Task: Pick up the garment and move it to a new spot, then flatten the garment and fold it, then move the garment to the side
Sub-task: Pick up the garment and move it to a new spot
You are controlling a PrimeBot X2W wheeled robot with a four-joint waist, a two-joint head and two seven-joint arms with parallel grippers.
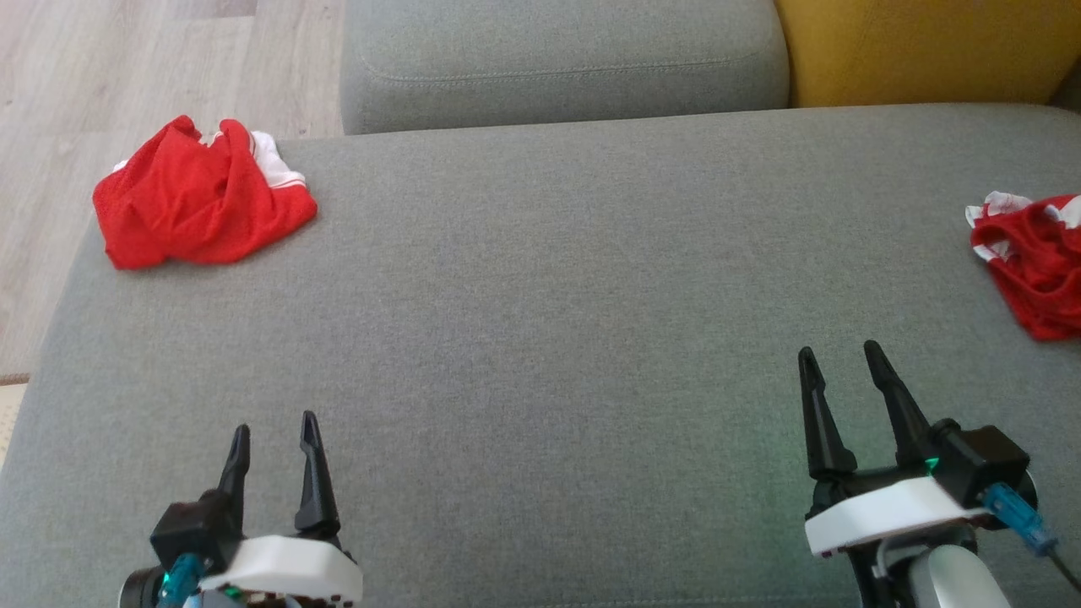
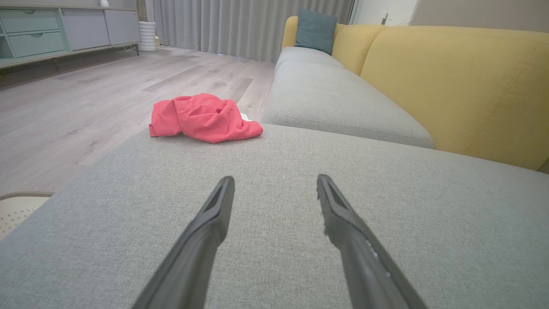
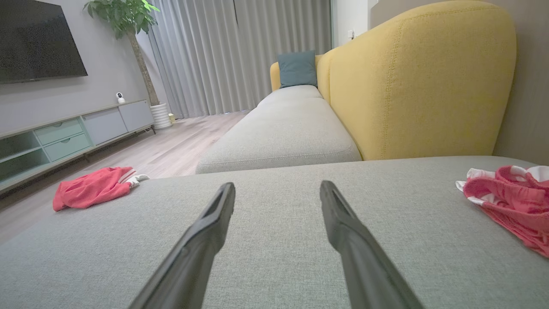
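Note:
A crumpled red garment (image 1: 198,198) with white trim lies at the far left corner of the grey cushion (image 1: 549,338); it also shows in the left wrist view as the red garment (image 2: 203,118) and in the right wrist view (image 3: 94,186). A second red and white garment (image 1: 1034,262) lies bunched at the right edge, seen again on the right in the right wrist view (image 3: 510,201). My left gripper (image 1: 274,435) hovers open over the near left of the cushion, empty. My right gripper (image 1: 840,355) stands open near the right, left of the second garment, holding nothing.
A grey sofa seat (image 1: 562,63) runs on beyond the cushion, with a yellow backrest (image 1: 920,51) at the far right. Wooden floor (image 1: 110,76) lies to the left. A TV cabinet (image 3: 64,137) and curtains (image 3: 231,56) stand farther off.

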